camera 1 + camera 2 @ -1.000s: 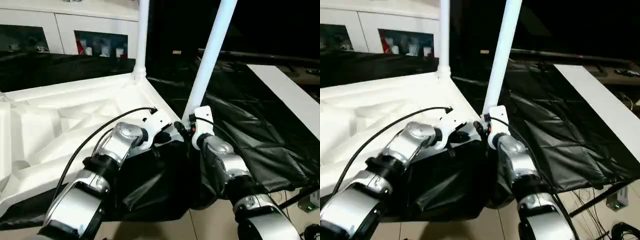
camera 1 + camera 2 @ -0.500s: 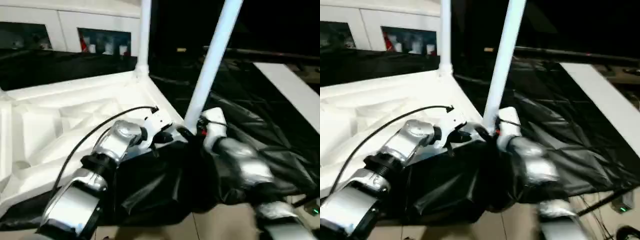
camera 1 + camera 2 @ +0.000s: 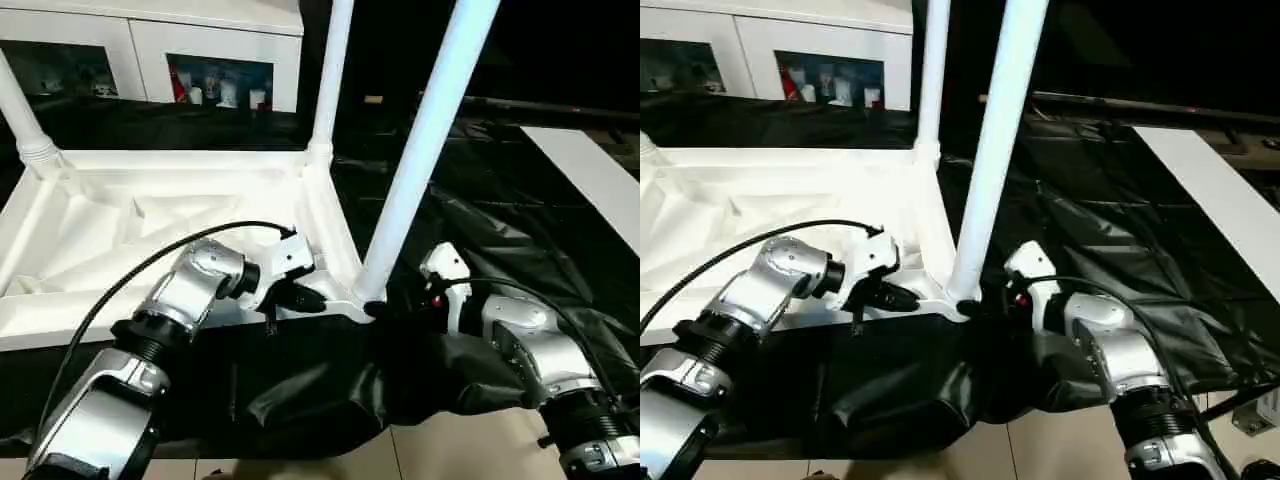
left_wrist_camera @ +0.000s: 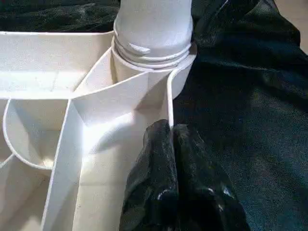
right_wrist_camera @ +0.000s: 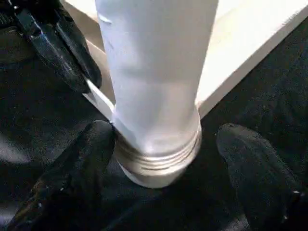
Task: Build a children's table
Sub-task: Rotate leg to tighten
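Seating near leg (image 3: 420, 150) in corner socket. Left gripper (image 4: 169, 144) pinches table rim (image 4: 169, 103); right gripper (image 5: 163, 144) spread around leg base. Next: regrip, twist home.

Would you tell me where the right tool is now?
In the left eye view, the right tool sits right of centre, open around the base of the nearest leg, at the tabletop's near corner.

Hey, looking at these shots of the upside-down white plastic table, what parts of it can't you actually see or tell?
- Upper ends of the round pale-blue tube legs: cut off by the top edge in both eye views.
- A fourth corner of the white ribbed plastic tabletop: cut off by the left edge in the eye views.
- How deep the near leg sits in its rounded corner socket: inside the socket, unseen from either wrist view.
- Contents of the white glass-door cabinet: too small.
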